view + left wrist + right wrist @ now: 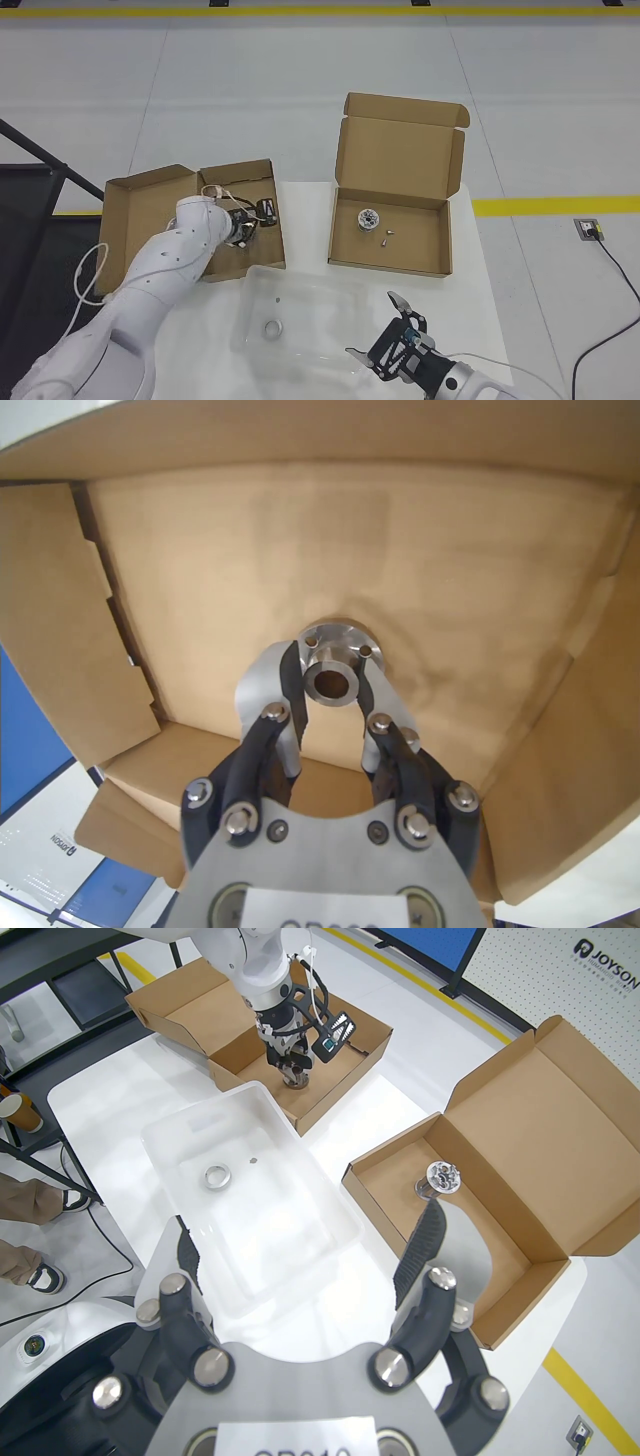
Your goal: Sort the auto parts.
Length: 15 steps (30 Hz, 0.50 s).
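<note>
One part — a flanged hub [340, 637] — sits pinched by its neck between the fingers [290, 680] of the left gripper [330, 675], low inside the left box [450, 550]; we cannot tell whether its flange touches the floor. Our right gripper [307, 1228] hangs spread wide, holding nothing, above the table [115, 1098] just beside the clear tray [320, 1168] and near the right box [550, 1128]. A metal ring [217, 1176] lies flat in the tray. A slotted disc [442, 1176] stands on its stem in the right box, a screw [388, 236] beside it.
</note>
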### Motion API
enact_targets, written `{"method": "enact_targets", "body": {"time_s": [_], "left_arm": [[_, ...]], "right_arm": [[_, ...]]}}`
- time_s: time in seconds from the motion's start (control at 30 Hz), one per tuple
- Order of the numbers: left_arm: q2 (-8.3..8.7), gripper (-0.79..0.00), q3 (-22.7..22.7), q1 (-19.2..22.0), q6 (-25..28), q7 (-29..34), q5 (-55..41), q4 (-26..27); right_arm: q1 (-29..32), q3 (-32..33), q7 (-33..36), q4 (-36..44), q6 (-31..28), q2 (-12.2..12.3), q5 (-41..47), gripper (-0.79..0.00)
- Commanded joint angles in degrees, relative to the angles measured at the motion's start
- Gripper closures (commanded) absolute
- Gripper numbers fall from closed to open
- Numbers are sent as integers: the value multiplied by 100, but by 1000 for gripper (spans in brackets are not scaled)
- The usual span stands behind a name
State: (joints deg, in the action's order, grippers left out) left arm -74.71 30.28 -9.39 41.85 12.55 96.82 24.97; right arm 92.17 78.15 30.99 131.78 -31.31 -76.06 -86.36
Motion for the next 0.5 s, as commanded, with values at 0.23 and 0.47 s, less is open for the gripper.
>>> {"method": "enact_targets", "body": {"time_s": [0.23,0.47], "left_arm": [[110,-785,171,206,241,-436,114,-21],[427,-785,524,332,793,-677,113,500]], "right_arm": [[0,0,0,0,0,0,0,-785],[0,0,0,0,0,0,0,-785]]}}
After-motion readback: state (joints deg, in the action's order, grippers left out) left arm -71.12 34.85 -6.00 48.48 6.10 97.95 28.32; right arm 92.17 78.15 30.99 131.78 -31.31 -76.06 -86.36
